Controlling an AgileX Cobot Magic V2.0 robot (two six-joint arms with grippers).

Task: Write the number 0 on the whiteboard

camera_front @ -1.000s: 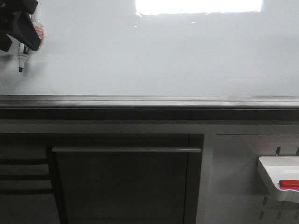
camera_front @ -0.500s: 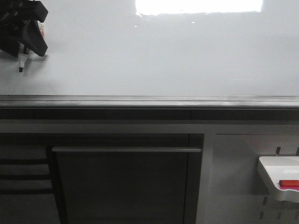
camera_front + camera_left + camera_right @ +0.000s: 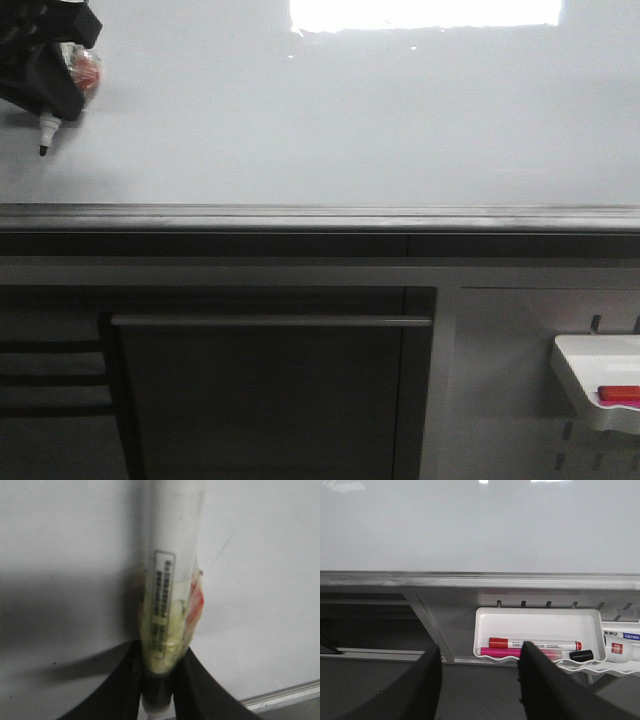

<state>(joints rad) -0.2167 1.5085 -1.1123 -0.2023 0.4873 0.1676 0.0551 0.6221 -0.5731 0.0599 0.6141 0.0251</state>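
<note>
A white-barrelled marker (image 3: pixel 172 595) with a printed label and crumpled yellow and red wrapping around its lower end stands clamped between the 2 black fingers (image 3: pixel 125 685) of the left gripper (image 3: pixel 157 680), against the glossy pale grey-white whiteboard (image 3: pixel 260 605); the marker's shadow darkens the board beside it, and a grey metal rail (image 3: pixel 285 697) crosses one corner

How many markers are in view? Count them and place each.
3. A black-tipped marker held in the left gripper at the whiteboard; a red marker and a pink marker lying in the white tray. A labelled item beside the tray may be another.
</note>
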